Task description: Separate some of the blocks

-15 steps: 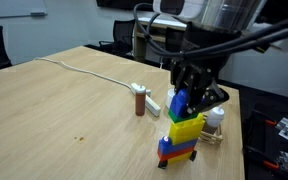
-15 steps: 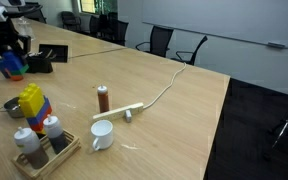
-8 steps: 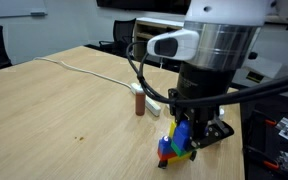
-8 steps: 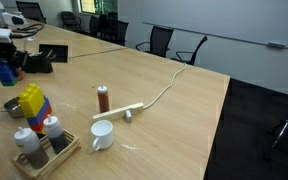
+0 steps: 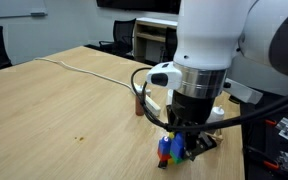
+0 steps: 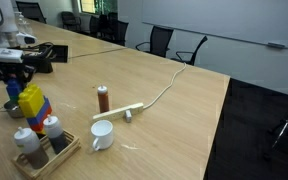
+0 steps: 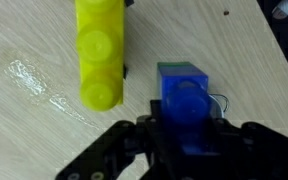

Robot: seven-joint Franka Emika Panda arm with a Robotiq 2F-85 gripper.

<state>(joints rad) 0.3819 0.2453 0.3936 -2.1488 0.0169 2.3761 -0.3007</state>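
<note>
Bricks of chunky moulded plastic are the matter here: the blocks (image 6: 30,104) stand as a short tower, yellow over blue with red at the foot, near the table's (image 6: 174,130) edge. In the wrist view a blue brick (image 7: 187,108), glossy with one round stud on top and a green rim at its far edge, sits apart from the tower's yellow brick (image 7: 102,50), which lies at about 10 o'clock from it and shows a row of smooth round studs.

The gripper (image 7: 188,132) has its black fingers pressed on the blue brick from both sides, so the brick is gripped, not free. In an exterior view the gripper (image 5: 187,143) hangs beside the stack, well above the wood. Whether the brick touches the table I cannot tell.

I judge one piece is already off and is still held. The next move calls for keeping the fingers closed and carrying the brick on, clear of the tower at its side.

Farther out on the pale wood-grain top, a brown cylinder (image 6: 103,98) stands at 3 o'clock of the tower, a white mug (image 6: 101,135) at 4 o'clock, a wooden tray (image 6: 72,148) at 6 o'clock, and a white cable (image 6: 169,88) trails beyond.
</note>
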